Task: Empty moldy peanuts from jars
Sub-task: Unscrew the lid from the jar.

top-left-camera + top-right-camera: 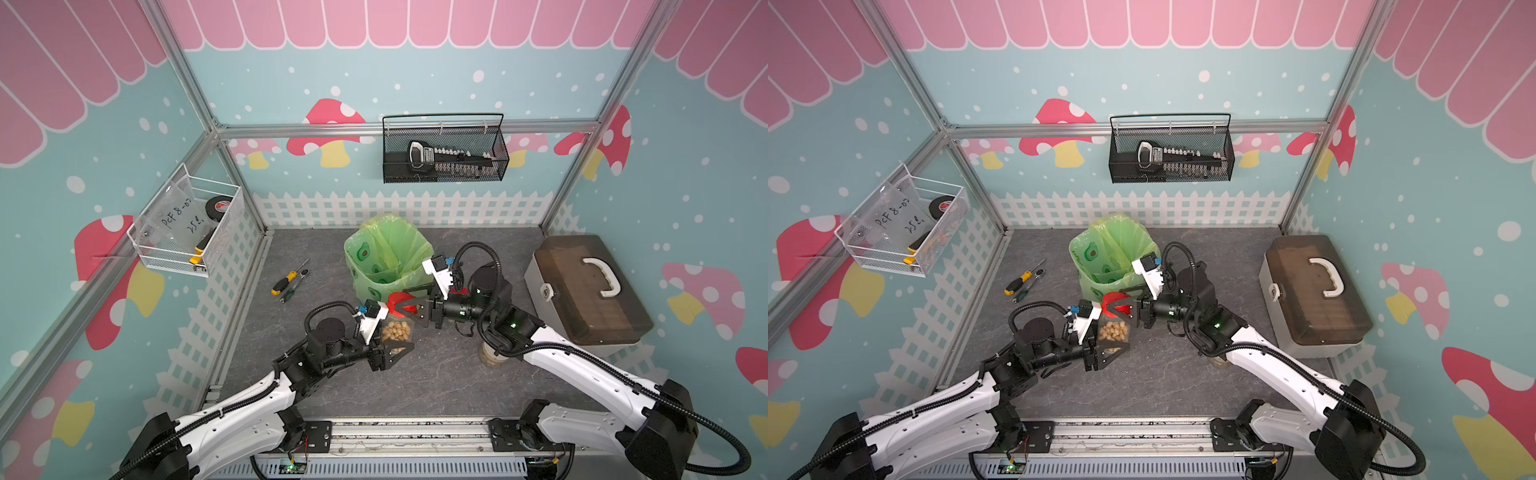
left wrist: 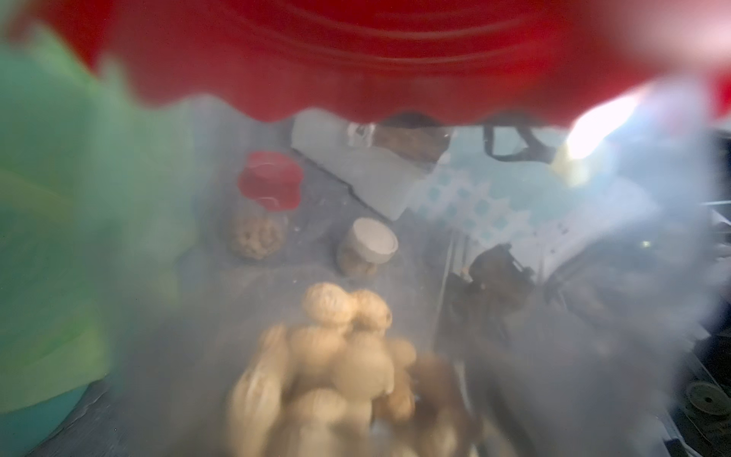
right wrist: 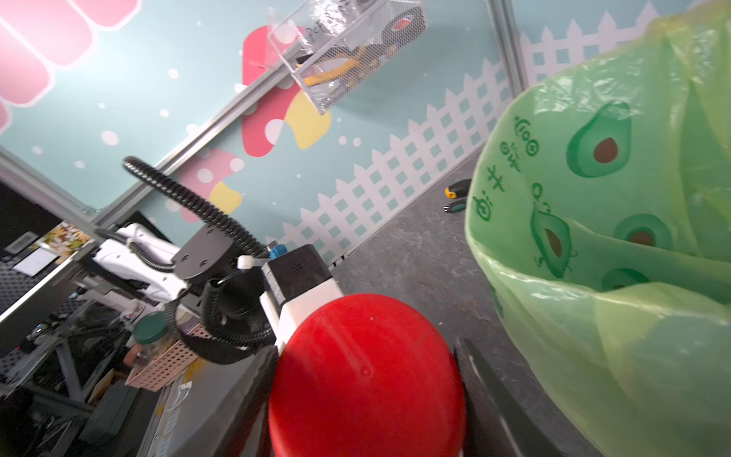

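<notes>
A: L pincer (image 1: 401, 343), status?

B: Closed round clear jar (image 1: 409, 320), frame centre, just below green-bagged bin (image 1: 376, 249). Peanuts (image 1: 397, 332) inside.

A: R pincer (image 1: 402, 306)?

B: Clamped tight on red lid (image 1: 394, 300) at jar's top end, both top views. Lid seated or loose: can't tell.

A: Others?

B: Left wrist view, blurred: red-lidded jar (image 2: 263, 209) and beige-lidded jar (image 2: 368, 247), upright on worktop (image 1: 415, 374).
</notes>
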